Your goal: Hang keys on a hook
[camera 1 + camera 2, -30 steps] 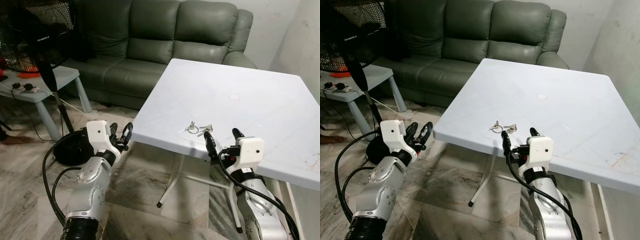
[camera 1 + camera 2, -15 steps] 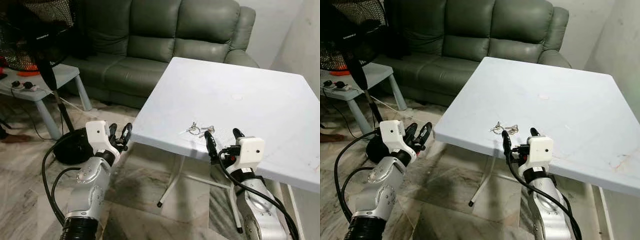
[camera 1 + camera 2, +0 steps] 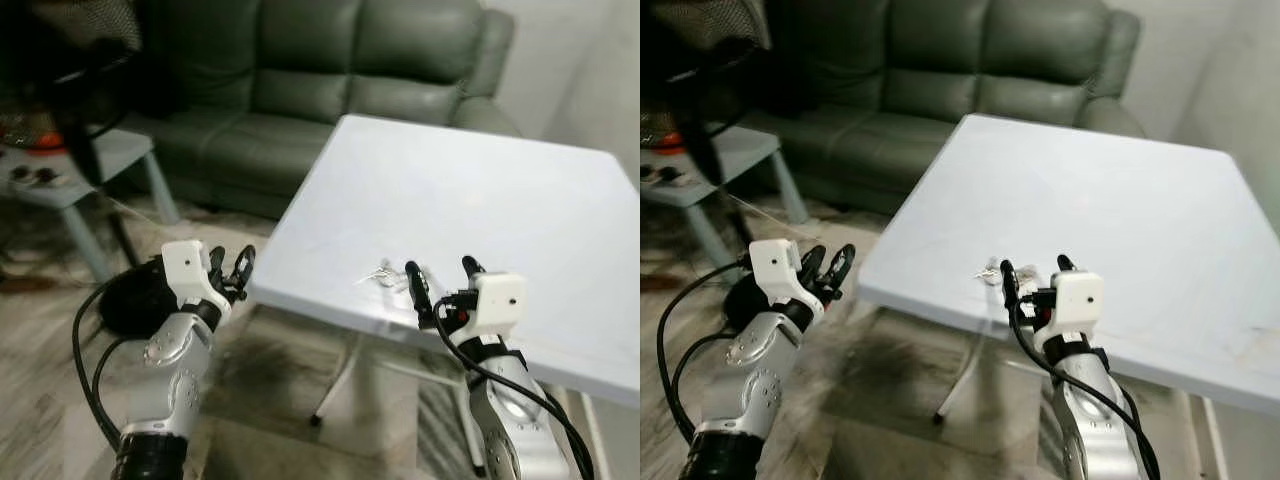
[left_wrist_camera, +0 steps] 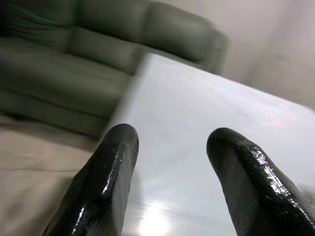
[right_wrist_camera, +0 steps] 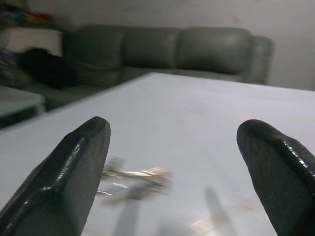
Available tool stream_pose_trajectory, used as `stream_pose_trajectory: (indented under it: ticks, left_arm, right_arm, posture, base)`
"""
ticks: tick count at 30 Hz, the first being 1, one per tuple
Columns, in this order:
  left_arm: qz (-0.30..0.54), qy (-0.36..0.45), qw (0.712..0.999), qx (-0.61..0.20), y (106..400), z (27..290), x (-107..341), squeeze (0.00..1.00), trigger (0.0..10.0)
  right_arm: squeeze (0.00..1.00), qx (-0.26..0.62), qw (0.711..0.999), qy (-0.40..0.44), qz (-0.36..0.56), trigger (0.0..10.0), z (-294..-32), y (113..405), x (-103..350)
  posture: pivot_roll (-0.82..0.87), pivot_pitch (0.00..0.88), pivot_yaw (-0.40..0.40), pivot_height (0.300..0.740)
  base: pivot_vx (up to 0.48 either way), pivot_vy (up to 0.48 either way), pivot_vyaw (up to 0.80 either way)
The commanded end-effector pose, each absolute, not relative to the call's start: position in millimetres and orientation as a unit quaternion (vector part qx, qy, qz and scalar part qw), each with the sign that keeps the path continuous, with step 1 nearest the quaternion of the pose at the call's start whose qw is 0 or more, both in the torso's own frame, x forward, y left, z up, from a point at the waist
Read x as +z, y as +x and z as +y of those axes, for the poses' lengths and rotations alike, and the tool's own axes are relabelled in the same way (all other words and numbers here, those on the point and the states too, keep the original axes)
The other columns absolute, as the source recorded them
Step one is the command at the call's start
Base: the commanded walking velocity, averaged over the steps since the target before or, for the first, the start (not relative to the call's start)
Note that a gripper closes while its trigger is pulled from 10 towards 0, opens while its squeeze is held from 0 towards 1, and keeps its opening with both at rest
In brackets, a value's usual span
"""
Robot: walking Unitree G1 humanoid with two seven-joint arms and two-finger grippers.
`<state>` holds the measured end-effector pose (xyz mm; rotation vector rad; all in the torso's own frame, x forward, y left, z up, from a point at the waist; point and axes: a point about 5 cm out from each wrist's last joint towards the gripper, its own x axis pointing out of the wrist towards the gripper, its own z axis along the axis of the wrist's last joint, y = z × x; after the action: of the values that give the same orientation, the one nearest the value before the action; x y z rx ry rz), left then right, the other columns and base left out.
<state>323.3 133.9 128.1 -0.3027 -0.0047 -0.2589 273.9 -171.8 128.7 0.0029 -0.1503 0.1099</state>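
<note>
A small bunch of silver keys point(image 3: 384, 273) lies near the front edge of the white square table point(image 3: 470, 200). My right gripper point(image 3: 440, 281) stands open just to the right of the keys, at the table's front edge, with its left fingertip close to them. In the right wrist view the keys point(image 5: 133, 178) lie blurred on the tabletop between the two black fingers point(image 5: 64, 177). My left gripper point(image 3: 230, 272) is open and hangs off the table's left front corner, above the floor. In the left wrist view its fingers point(image 4: 106, 172) frame the table edge.
A dark green sofa point(image 3: 330, 80) stands behind the table. A black standing fan point(image 3: 60, 90) and a low pale side table point(image 3: 110, 150) are at the left. A black cable point(image 3: 90, 340) loops over the tiled floor. A pale wall point(image 3: 1240, 90) rises at the right.
The whole picture has shifted and blurred, so the camera moved. My right gripper sits slightly closer to the keys; the left arm has drifted a little left.
</note>
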Motion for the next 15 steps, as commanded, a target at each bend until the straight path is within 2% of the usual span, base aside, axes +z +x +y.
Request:
stream_pose_trajectory:
  ticks: [1,15]
  left_arm:
    - [-0.006,-0.142,0.982,-0.122,324.7,142.1,131.1,0.00,10.0]
    - [-0.015,-0.137,0.983,-0.124,321.8,137.7,131.3,0.00,10.0]
  right_arm:
    - [0.00,0.061,0.995,0.009,-0.084,10.0,-166.6,276.9,134.2]
    - [0.00,0.063,0.995,0.012,-0.079,10.0,-167.1,276.6,134.1]
  posture:
    - [-0.01,0.000,-0.033,0.740]
    - [-0.02,0.000,-0.036,0.740]
  base:
    - [0.292,0.000,0.00]
    - [0.000,0.000,0.00]
